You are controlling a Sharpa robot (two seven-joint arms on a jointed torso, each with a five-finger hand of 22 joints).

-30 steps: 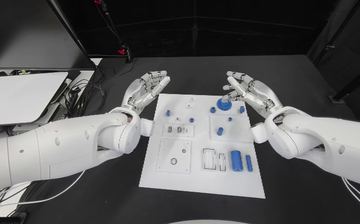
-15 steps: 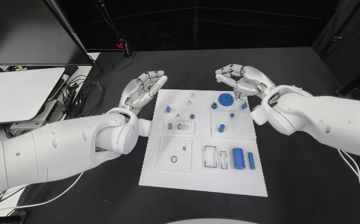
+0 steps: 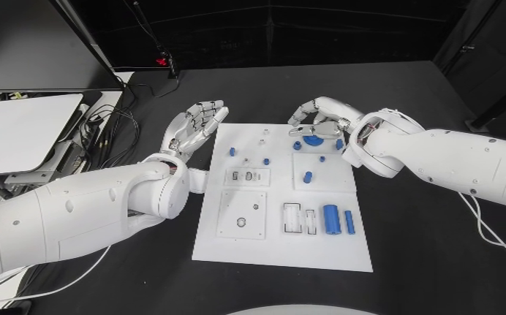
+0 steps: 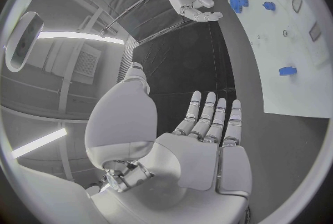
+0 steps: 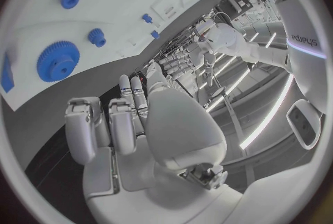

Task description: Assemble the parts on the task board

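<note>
Right hand [image 3: 316, 119] hovers, fingers curled, over blue gear [image 3: 313, 140] on task board [image 3: 283, 249].

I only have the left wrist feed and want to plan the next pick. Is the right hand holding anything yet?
Observer: No. In the right wrist view the right hand has a bare palm, and the large blue gear sits on the task board.
Operator: Where is my left hand relative to the board?
Observer: In the head view the left hand is beside the board's far left corner, off the plate, with its fingers spread and nothing in them.
Operator: Any parts at the near end?
Observer: Two blue cylinders lie side by side at the near right, the thicker one on the inner side.
</note>
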